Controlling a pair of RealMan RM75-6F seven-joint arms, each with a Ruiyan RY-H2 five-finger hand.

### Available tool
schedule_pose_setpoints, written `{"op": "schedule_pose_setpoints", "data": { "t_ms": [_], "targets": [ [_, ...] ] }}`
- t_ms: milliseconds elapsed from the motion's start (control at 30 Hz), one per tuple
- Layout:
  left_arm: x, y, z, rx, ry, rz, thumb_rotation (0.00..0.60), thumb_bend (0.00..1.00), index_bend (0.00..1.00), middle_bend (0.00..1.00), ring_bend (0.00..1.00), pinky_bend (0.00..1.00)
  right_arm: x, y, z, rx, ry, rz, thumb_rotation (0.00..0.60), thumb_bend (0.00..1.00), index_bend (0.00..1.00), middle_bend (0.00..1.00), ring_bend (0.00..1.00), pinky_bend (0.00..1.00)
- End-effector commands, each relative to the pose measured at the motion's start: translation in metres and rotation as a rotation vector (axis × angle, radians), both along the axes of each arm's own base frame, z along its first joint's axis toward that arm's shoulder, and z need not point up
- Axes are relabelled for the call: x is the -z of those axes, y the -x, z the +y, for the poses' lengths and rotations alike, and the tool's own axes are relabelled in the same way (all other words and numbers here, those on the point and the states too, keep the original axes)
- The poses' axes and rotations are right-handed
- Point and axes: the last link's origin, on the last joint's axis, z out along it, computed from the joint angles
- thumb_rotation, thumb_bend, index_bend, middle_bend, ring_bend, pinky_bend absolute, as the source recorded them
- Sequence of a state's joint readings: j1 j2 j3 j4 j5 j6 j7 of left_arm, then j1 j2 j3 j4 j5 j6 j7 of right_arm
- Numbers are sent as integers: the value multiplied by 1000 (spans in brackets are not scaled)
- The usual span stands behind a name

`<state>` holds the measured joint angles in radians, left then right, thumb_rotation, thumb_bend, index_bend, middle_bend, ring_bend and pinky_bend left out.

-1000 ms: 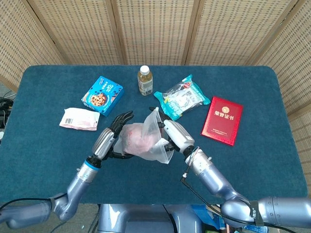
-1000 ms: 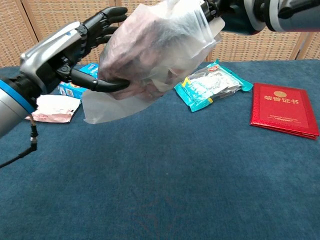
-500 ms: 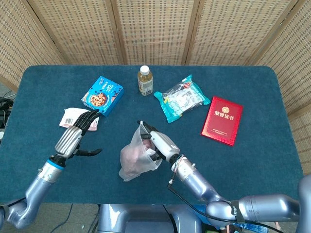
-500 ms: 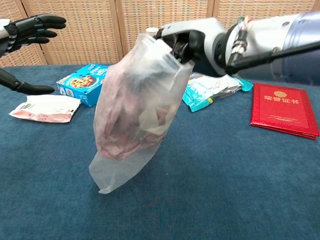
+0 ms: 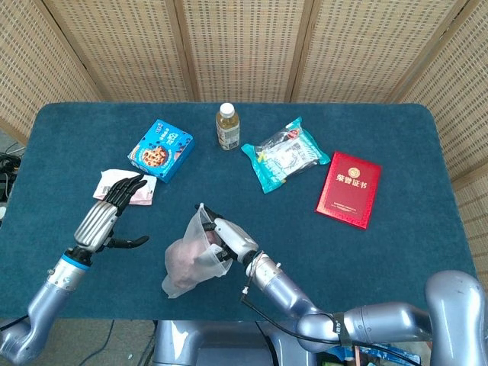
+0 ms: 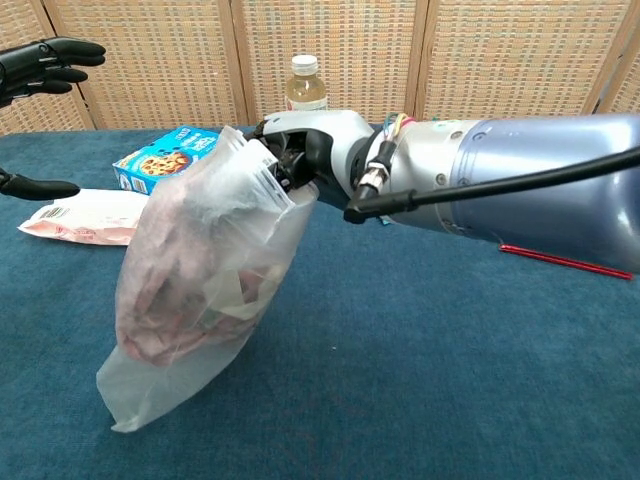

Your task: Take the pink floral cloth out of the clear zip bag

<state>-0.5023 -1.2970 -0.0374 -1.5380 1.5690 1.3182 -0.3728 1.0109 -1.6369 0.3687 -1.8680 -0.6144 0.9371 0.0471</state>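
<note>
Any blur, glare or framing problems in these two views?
Head view: sharp, evenly lit, no glare. Chest view: the right hand and forearm loom large and hide most of the red booklet; the left hand is cut by the frame edge; the bag is cloudy, so the cloth shows only dimly.

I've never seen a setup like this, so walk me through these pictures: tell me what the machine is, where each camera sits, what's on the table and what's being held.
This is a two-armed robot with human-like hands, steered remotely by a person. One picture looks down from its head, the other forward from its chest.

The right hand grips the top of a clear zip bag, hanging with the pink floral cloth inside. The left hand is spread open, holding nothing.

On the blue table lie a cookie box, a pink-and-white packet, a teal snack bag and a red booklet; a drink bottle stands upright.
</note>
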Motion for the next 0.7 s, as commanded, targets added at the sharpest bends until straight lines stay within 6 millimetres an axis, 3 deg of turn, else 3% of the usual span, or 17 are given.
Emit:
{"op": "schedule_pose_setpoints", "data": {
  "t_ms": [33,367,700],
  "targets": [
    [2,3,1,-9,-2,16,600,202,0,0,0,0,1,4,-6,56,12,-35,600,906,885,0,0,0],
    [9,19,2,-46,54,157,600,208,29,0,0,0,20,41,-10,137,-7,-8,600,906,885,0,0,0],
    [33,30,11,-27,135,441,600,210,124,0,0,0,19,55,-10,126,-16,-2,600,906,885,0,0,0]
  ]
}}
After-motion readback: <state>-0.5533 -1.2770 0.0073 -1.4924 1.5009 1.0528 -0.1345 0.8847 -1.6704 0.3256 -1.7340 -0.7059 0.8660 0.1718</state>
